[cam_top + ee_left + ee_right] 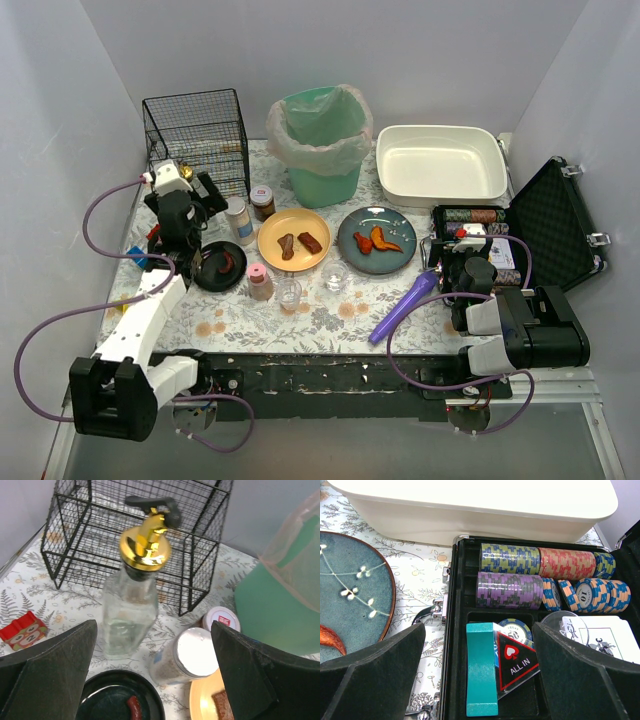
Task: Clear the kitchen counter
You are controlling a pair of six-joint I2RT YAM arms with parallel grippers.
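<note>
Your left gripper (152,677) is spread wide and holds nothing, facing the glass bottle (131,605) with a gold pourer. The bottle stands on the kitchen counter (330,318), whose fern-and-flower cloth lies under all the dishes ahead of both arms. Your right gripper (477,680) is also spread and empty over the open poker case (454,645) at the counter's right end, where you can read "ALL IN" on a black-and-red token (516,666) and "10" on a chip (586,596).

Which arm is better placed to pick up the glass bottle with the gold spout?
Left. The left gripper is open, facing the bottle; the right gripper hangs over the poker chip case, across the counter.
</note>
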